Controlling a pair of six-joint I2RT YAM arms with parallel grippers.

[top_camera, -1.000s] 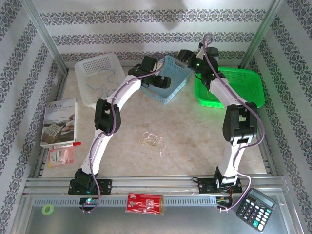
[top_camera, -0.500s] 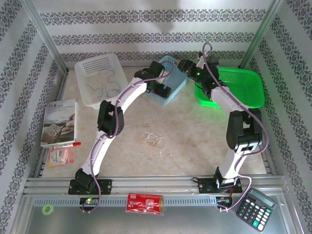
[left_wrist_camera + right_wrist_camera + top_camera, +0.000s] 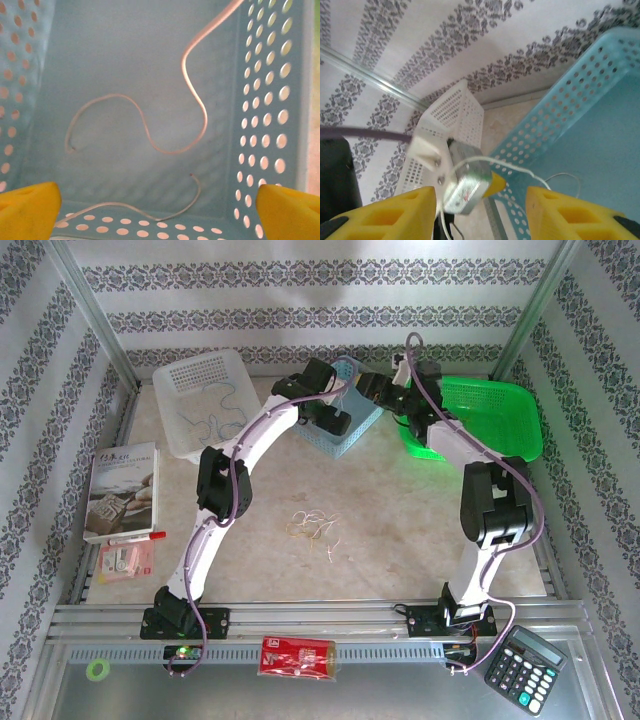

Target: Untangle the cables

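The pale desk (image 3: 400,530) carries 2 white arms, the left arm (image 3: 225,485) and the right arm (image 3: 490,500), both reaching to the far side, where 3 baskets stand in a row. The green basket (image 3: 500,410) is at far right and the white basket (image 3: 190,375) at far left. The blue basket (image 3: 350,445) sits between them, tilted on a corner. A book (image 3: 120,490) lies at the left edge and a calculator (image 3: 525,670) at the near right corner.

The left fingers (image 3: 338,422) hang over the blue basket's inside. In the left wrist view their yellow pads (image 3: 27,205) stand spread wide at the 2 lower corners, holding nothing. The right fingers (image 3: 372,388) sit at the same basket's far rim, facing the left ones. Their pads (image 3: 390,212) stand apart with a clear gap and nothing pinched.

The cables (image 3: 312,526), a small pale and yellowish tangle, lie on the bare desk near its middle, well apart from both arms' fingers. A pale wire (image 3: 170,125) curls on the blue basket's floor. Dark wires (image 3: 205,420) lie in the white basket.
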